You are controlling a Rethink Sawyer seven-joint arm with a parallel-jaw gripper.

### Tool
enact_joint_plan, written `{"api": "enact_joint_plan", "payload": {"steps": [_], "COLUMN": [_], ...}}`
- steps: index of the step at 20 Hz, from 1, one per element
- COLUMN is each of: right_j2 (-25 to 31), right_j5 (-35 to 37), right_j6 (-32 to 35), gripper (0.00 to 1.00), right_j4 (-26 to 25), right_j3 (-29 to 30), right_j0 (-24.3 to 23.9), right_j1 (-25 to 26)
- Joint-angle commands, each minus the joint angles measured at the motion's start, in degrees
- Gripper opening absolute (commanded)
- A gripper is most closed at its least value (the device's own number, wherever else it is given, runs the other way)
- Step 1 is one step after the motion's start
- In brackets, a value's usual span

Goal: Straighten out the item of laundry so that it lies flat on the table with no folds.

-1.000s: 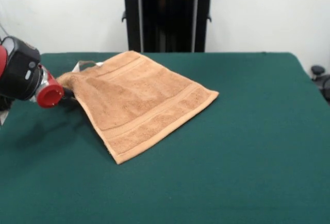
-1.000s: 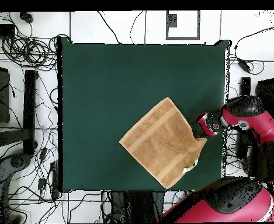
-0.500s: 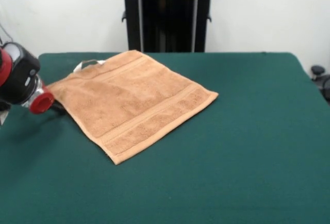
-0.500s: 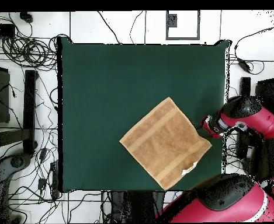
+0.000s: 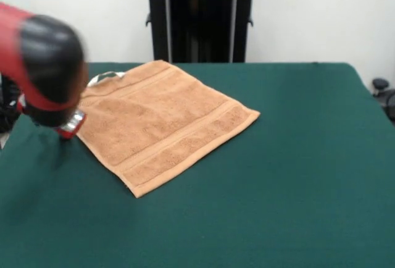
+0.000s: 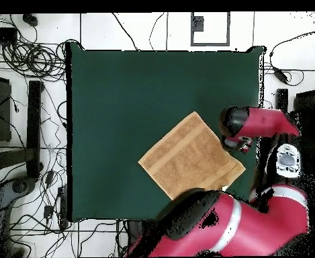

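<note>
The orange-tan towel [image 5: 163,123] lies spread out as a diamond on the green table [image 5: 296,157], left of the middle, with its woven bands showing. Something small and pale [image 5: 105,78] shows at its far left corner. My gripper [image 5: 68,129] is low at the towel's left corner, under the blurred red and black arm [image 5: 49,64]. In the overhead view the towel [image 6: 187,158] lies toward the robot's side of the table [image 6: 133,87], and the gripper [image 6: 242,143] is at its right corner. The arm's bulk [image 6: 220,225] hides the towel's corner nearest the base.
The black pedestal [image 5: 200,18] stands behind the table's far edge. Cables [image 6: 25,60] lie on the floor around the table. The gripper is close to the table's side edge [image 6: 259,121].
The towel's corner, held up and folded by the gripper a second ago, has been drawn outward and now lies flat. The arm has swung across, blurred in the front view.
</note>
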Motion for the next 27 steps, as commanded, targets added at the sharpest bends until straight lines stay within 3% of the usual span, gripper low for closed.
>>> {"api": "enact_joint_plan", "payload": {"steps": [1,3,6,10,15,27], "right_j2": [-12.1,-13.1,-11.8,0.0,0.6,-1.2], "right_j5": [-43.9,-43.7,-47.6,-50.5,-48.9,-45.3], "right_j6": [26.0,27.9,29.5,13.9,7.7,14.8], "gripper": [1.00,1.00,1.00,1.00,1.00,1.00], "right_j4": [-18.1,-18.2,-12.9,-6.4,-5.7,1.8], "right_j3": [-4.8,-4.9,-1.6,3.4,3.2,5.4], "right_j0": [2.2,2.8,0.8,-7.6,-9.2,-10.7], "right_j1": [2.4,2.0,0.6,-2.2,-3.0,-1.1]}}
